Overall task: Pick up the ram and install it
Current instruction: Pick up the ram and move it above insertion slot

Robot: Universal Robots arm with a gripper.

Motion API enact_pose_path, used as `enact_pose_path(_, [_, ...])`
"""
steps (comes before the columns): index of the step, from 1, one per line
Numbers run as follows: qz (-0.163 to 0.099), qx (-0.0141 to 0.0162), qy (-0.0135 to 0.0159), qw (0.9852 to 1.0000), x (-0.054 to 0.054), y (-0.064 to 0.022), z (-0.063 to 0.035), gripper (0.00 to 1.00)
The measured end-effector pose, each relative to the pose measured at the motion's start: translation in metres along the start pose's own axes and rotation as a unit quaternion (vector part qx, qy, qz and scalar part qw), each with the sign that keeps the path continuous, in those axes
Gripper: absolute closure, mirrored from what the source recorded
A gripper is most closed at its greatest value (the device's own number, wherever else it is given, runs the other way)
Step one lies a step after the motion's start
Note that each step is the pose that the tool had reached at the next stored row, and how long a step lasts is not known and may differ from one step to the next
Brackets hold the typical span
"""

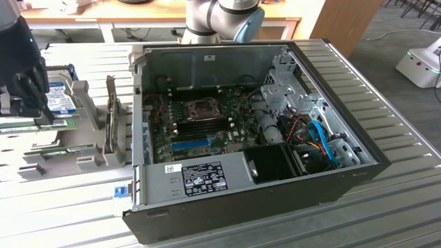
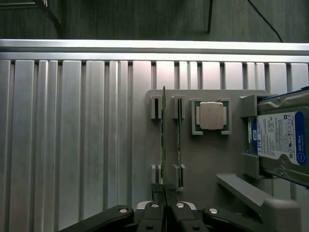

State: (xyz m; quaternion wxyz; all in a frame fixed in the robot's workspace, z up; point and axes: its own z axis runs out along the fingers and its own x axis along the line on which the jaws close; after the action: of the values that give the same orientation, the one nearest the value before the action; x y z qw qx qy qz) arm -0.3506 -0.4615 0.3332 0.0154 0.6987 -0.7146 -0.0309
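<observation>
On the ribbed metal tabletop (image 2: 72,145), the fingers (image 2: 157,195) are pinching the middle of one ram (image 2: 163,135), which is held between them above the grey holder (image 2: 207,159), so it is grabbed but not yet in the computer (image 1: 262,119), well apart.

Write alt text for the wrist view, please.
The black gripper, shut, pinches the middle of a thin green ram stick held on edge above a grey slotted holder, beside a second identical stick; a silver processor chip and blue-labelled hard drive sit alongside.
</observation>
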Motion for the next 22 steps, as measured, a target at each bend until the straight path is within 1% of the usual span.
enact_pose_path(13, [0.0,-0.0012,0.0003,1.0,-0.001,-0.0004,-0.0307,0.89])
enact_pose_path(22, [0.0,-0.0017,0.0004,1.0,-0.001,-0.0002,-0.0481,0.89])
